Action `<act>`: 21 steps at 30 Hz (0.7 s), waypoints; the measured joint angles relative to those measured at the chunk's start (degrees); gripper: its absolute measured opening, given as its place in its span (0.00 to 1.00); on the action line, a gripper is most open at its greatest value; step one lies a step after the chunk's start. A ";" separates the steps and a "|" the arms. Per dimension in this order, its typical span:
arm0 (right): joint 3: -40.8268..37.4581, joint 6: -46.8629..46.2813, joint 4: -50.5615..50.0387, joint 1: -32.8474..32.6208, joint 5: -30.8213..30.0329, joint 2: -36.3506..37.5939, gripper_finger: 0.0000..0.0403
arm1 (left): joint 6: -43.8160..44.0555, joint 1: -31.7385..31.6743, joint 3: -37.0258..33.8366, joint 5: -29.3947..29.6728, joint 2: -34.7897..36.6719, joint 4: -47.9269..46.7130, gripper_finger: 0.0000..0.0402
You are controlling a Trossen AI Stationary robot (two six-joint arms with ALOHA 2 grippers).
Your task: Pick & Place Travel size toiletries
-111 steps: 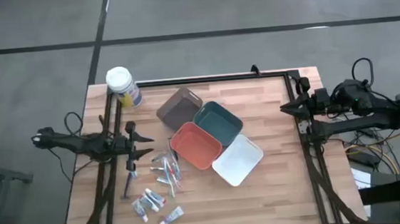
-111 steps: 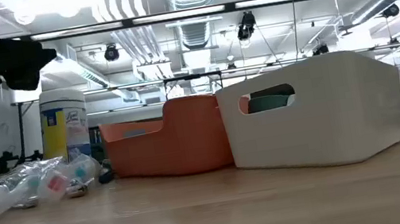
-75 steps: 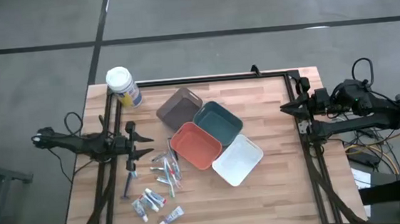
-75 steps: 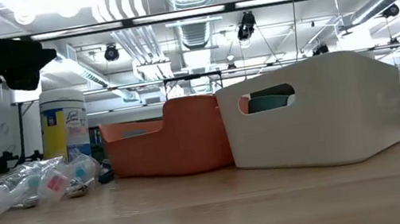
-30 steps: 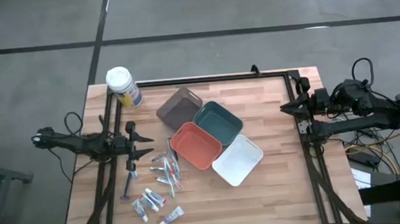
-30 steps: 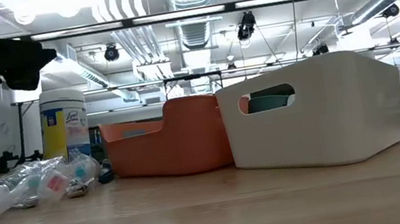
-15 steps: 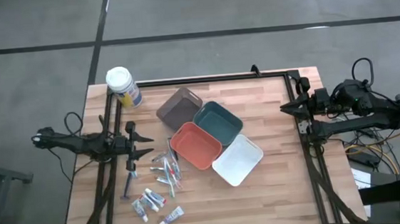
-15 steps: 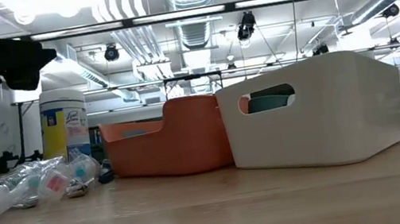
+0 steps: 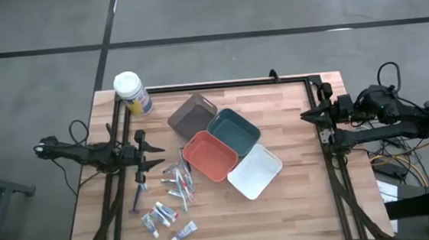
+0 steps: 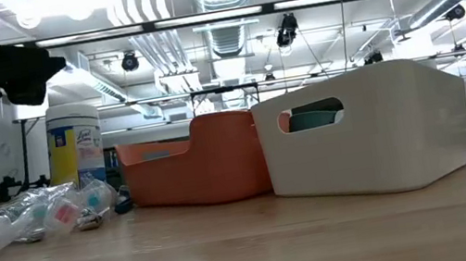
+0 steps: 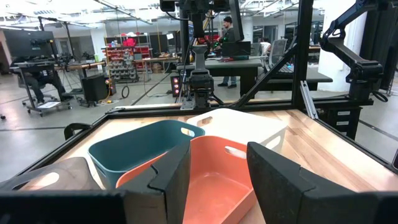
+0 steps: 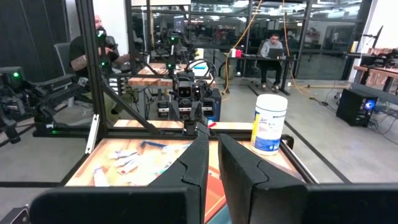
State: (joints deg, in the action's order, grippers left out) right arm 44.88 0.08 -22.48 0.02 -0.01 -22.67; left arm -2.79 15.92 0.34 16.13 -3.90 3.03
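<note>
The wooden desk [image 9: 297, 198] of pale butcher-block planks is framed by dark metal rails along its left, right and far edges. Both arms sit at the desk's sides, clear of its middle. The left claw [image 9: 154, 155] hovers at the left edge with its fingers spread apart, pointing inward toward the trays. The right claw [image 9: 306, 115] hangs at the right rail; in the right wrist view its fingers stand nearly together with only a thin slit between them, holding nothing.

The travel size toiletries [image 9: 173, 196] lie loose in a scatter on the front-left part of the desk, just beside the orange tray [image 9: 210, 156] and near the left claw: small white tubes toward the front edge, thin red and blue sticks closer to the tray, a dark long-handled piece on the left.

Four smooth, rounded-corner plastic trays cluster touching one another at the centre: a brown tray [image 9: 192, 115], a teal tray [image 9: 233, 129], the orange one and a white tray [image 9: 254, 170]. A wide strip of bare wood lies open to their right and front.

A white-lidded canister [image 9: 130, 91] stands upright at the far-left corner. Around the desk is grey concrete floor; the wrist views show a workshop with people seated at benches.
</note>
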 joint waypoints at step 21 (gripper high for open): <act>0.00 0.04 -0.02 0.00 -0.01 0.00 0.08 | 21.70 0.02 0.00 2.38 -0.02 4.47 0.41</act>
State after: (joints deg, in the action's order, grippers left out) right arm 44.88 0.12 -22.50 0.01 -0.02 -22.68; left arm 18.92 15.94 0.34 18.51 -3.92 7.50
